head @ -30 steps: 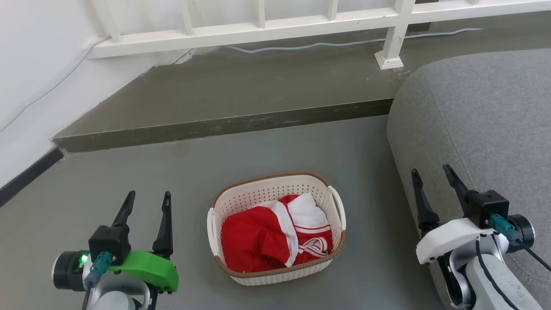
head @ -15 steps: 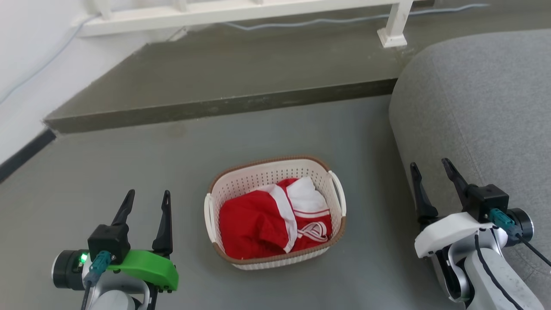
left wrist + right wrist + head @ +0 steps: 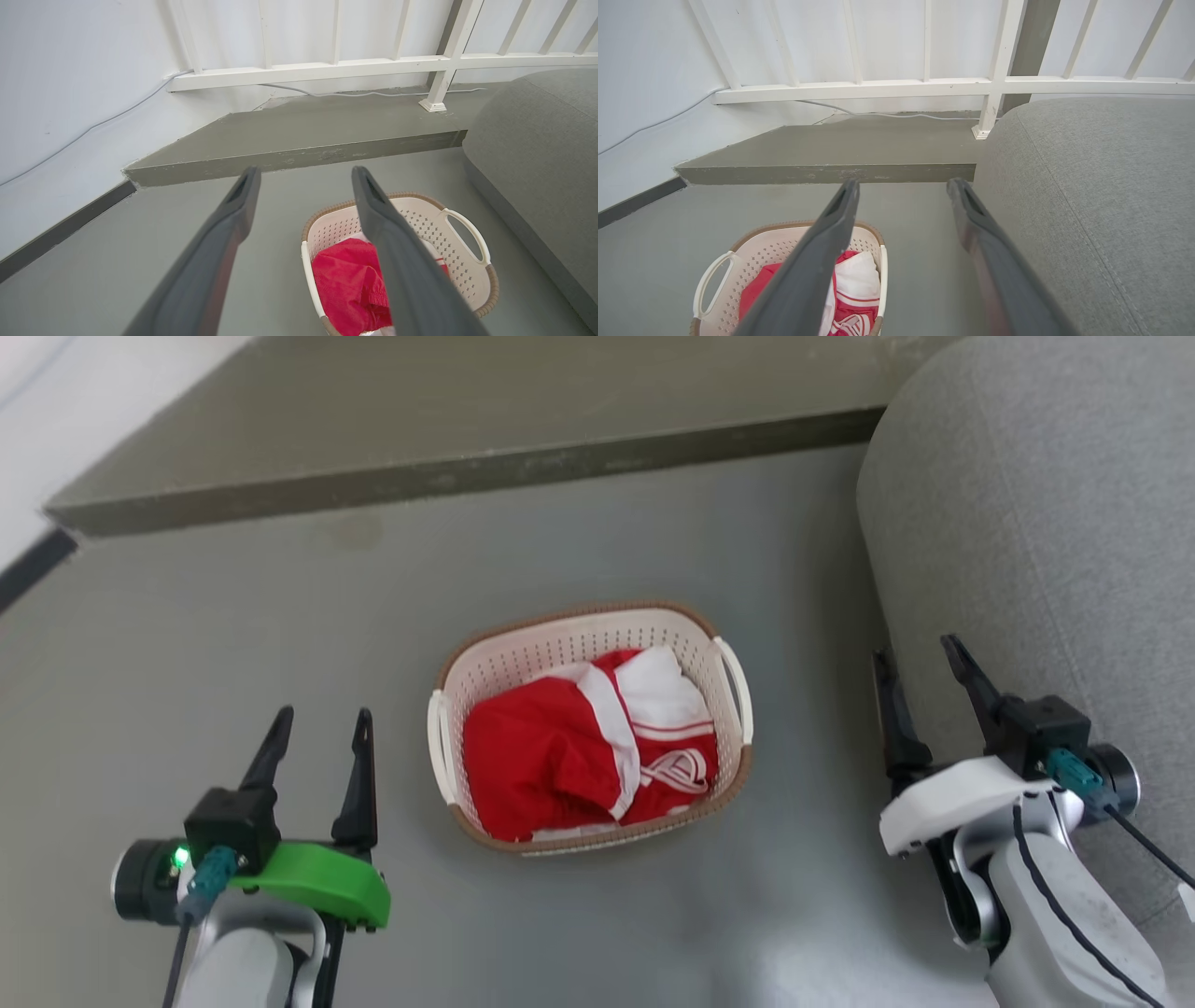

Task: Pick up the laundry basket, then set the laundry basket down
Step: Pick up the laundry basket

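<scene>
At 8 o'clock in the head view, the left gripper (image 3: 321, 717), two long dark fingers on a green mount, hovers over the smooth grey floor (image 3: 233, 616), its fingers spread and holding nothing. At its 3 o'clock and apart from it, the small cream-white perforated plastic laundry basket (image 3: 523, 658) with a brown woven-look rim sits on the floor at centre, crumpled red-and-white clothing (image 3: 532, 765) inside. At 4 o'clock the right gripper (image 3: 915, 649) is likewise spread and empty, beside the rounded grey fabric cushion (image 3: 1027, 504).
</scene>
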